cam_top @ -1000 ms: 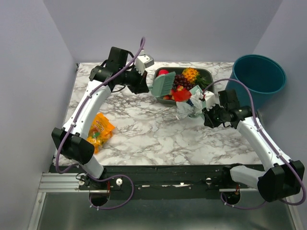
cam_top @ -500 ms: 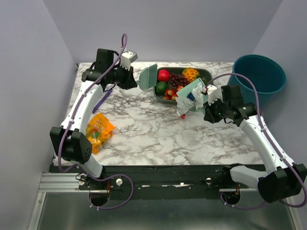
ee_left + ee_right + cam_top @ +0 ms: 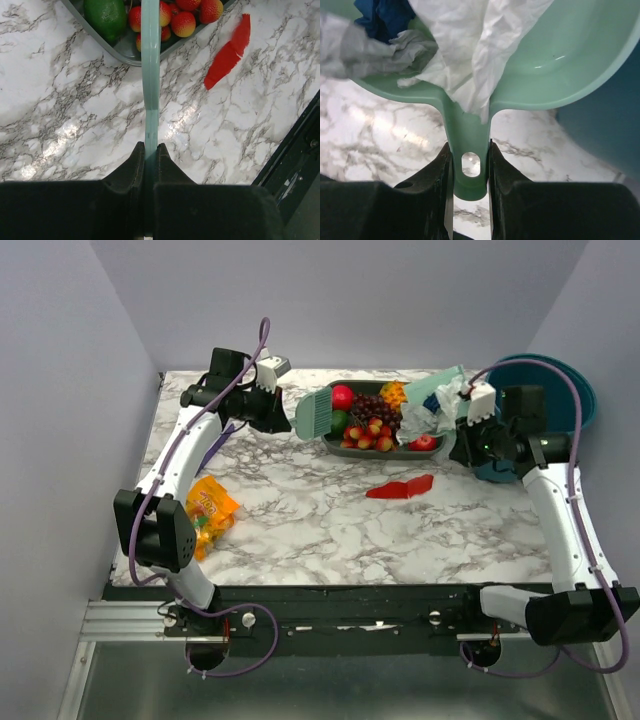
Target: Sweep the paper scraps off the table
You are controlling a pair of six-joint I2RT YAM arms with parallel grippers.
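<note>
One red scrap [image 3: 400, 487] lies flat on the surface [image 3: 330, 525], right of the middle and closer to the front edge than the fruit tray [image 3: 395, 453], well apart from both grippers. In the left wrist view the same red scrap [image 3: 227, 52] sits on bare marble just past the tray's rim [image 3: 115, 47], off to the right of the brush handle [image 3: 150, 90].

The left gripper [image 3: 285, 414] hangs over the rear left part of the surface. Its fingers are clamped on the thin handle of a pale green brush [image 3: 313, 415], and the bristle head is at the left end of the tray. Seen from the wrist, the left gripper [image 3: 150, 152] pinches the handle edge-on, with a lime [image 3: 106, 15] and strawberries in the tray ahead.

The right gripper [image 3: 462, 420] is raised near the rear right corner, gripping the handle of a mint dustpan [image 3: 442, 388]. The pan carries crumpled white and blue scraps [image 3: 422, 418] and is held above the right end of the tray, beside a teal bin [image 3: 570, 400]. From the wrist, the right gripper [image 3: 467, 160] squeezes the handle from both sides. White paper [image 3: 470, 50] spills over the back lip of the dustpan [image 3: 560, 55], and a blue scrap [image 3: 385, 15] sits at the upper left.

An orange snack bag [image 3: 208, 512] lies near the left edge, towards the front.
</note>
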